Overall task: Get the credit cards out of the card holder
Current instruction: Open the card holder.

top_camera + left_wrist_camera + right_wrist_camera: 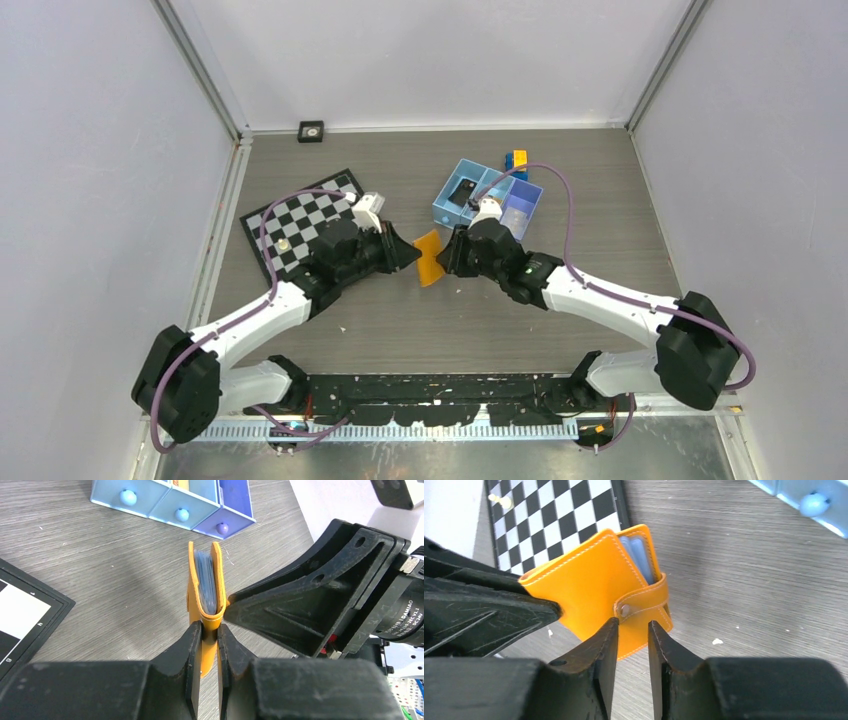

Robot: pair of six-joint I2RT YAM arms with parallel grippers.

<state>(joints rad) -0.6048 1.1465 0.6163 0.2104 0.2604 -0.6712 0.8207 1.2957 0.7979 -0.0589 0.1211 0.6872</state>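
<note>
Judging by the fastened tab, the task has barely begun. The card holder is folded shut with its snap pressed home, and no card lies out on the worktop. The holder sits between the two arms, on edge and seemingly clear of the worktop, a little in front of the blue tray.

The left pincer is closed hard on the holder's near end, both fingers flat against the orange covers. The right pincer has its fingers a narrow gap apart, tips at the tab just below the snap. Nothing is clamped between them as far as either wrist view shows (one tip does touch the cover).

What is left is nearly everything: popping the snap, spreading the covers, and drawing the cards out. Only the bluish-grey sleeves show at the open edge, and no card can be told apart from them.

The one readable word is "DAMIAO", in white on the black motor housing of the right arm; the finer print beside it is too small. The holder shows no logo, and the marks on the chequered board's border are too small to read.
</note>
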